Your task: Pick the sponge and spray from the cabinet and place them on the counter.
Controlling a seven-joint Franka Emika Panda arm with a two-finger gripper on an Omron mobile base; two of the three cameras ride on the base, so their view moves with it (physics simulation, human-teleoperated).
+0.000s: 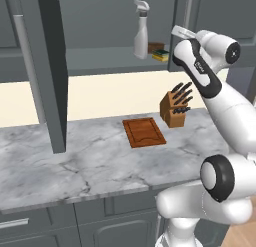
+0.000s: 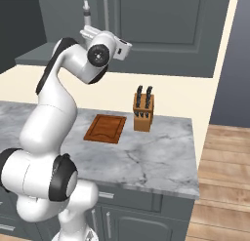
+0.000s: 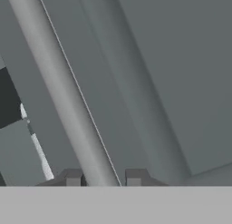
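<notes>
The cabinet (image 1: 100, 60) has its left door swung open, and its grey shelf shows. On that shelf stands the spray (image 1: 141, 32), a tall white bottle, with the yellow and green sponge (image 1: 161, 55) just to its right. My gripper (image 1: 177, 33) is up at the right door, right of the sponge. In the hand view my gripper (image 3: 103, 177) is shut on the door's silver handle (image 3: 68, 96), which runs between the two fingertips (image 3: 73, 178). The spray's top (image 2: 86, 10) peeks above my hand in the right base view. The marble counter (image 1: 75, 156) lies below.
A small brown box (image 1: 156, 46) sits behind the sponge on the shelf. A wooden cutting board (image 1: 144, 132) and a knife block (image 1: 175, 109) stand on the counter under the cabinet. The open left door (image 1: 52, 71) juts out over the counter.
</notes>
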